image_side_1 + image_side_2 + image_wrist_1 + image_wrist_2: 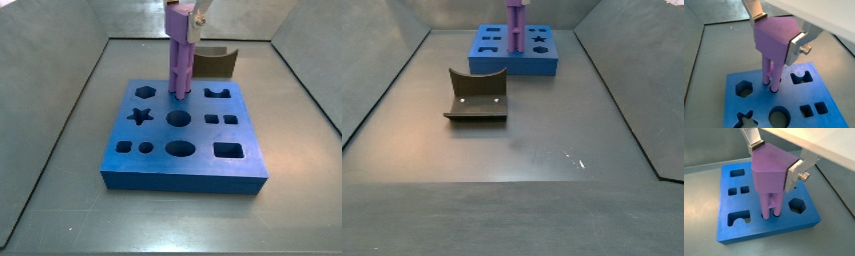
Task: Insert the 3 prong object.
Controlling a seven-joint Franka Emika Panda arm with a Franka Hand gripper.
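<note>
My gripper (777, 34) is shut on the wide top of the light purple 3 prong object (772, 37) and holds it upright, as both wrist views show (776, 160). Its prongs (769, 208) point down and their tips meet the top face of the blue block (817, 90), between the hexagon hole (744, 89) and the arch-shaped hole (803, 76). I cannot tell how deep the tips sit. In both side views the piece stands vertical, over the block's far row (179, 55) (516, 22) in one and its near row in the other.
The blue block (201, 165) has several cut-outs: star (139, 116), circles, squares. A dark brown curved block (478, 95) stands on the grey floor away from the blue block. Grey walls enclose the floor on the sides.
</note>
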